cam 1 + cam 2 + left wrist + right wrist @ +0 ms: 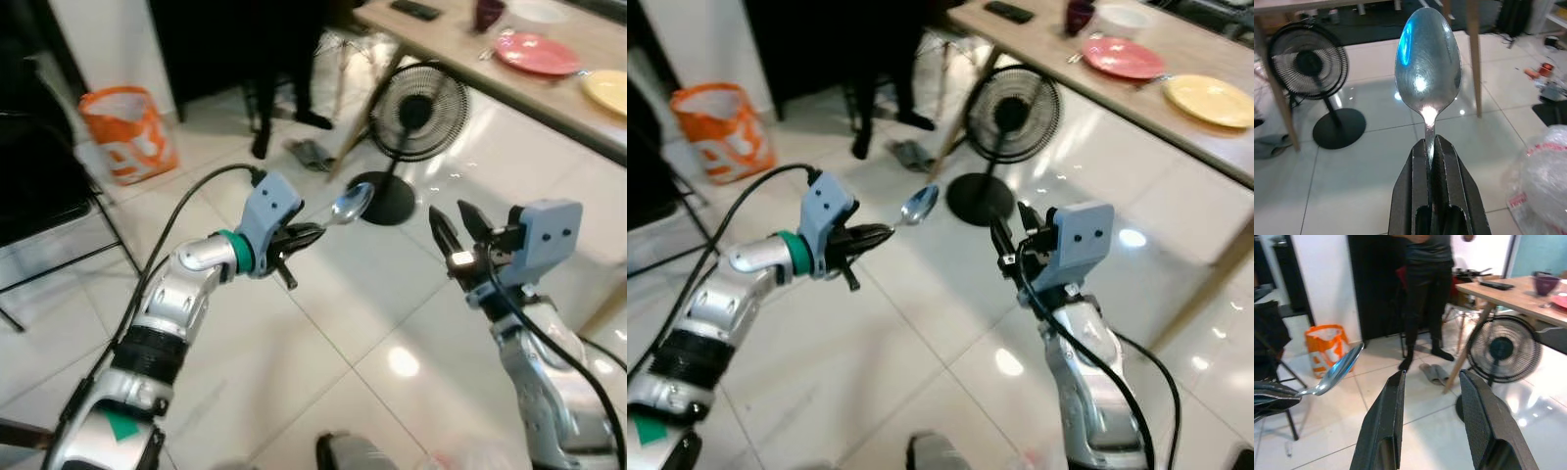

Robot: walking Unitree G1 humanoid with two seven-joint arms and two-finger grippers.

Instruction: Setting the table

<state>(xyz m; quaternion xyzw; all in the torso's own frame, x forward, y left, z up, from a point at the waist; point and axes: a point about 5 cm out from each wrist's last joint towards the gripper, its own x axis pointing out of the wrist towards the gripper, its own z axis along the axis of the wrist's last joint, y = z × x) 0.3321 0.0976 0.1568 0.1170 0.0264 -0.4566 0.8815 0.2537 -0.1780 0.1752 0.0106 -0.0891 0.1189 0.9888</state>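
Two silver robot arms reach forward over a glossy white tiled floor (372, 323). Near the middle of the head view, the left gripper (306, 235) has its black fingers (1447, 186) pressed together on the handle of a metal spoon (350, 205). Its shiny bowl sticks out past the fingertips, tilted up toward 1 o'clock, in mid-air above the floor. At about 3 o'clock, the right gripper (453, 220) is raised at much the same height, its two fingers (1386, 421) spread apart with nothing between them. They point forward, past the spoon, and the two grippers stay well apart.

Beyond them, at 12 o'clock, a black standing fan (416, 113) stands on a round base on the floor, just beside a light wooden table (441, 44) that runs across the 1 to 2 o'clock corner. On the table lie a pink plate (536, 52), a yellow plate (607, 90) to its right, a dark purple cup (487, 14) and a black remote (415, 10). An orange and white bag (127, 132) sits on the floor at 10 o'clock, next to a white wall. Near 11 o'clock a person in dark trousers (1422, 293) stands beside a pair of grey slippers (309, 154).
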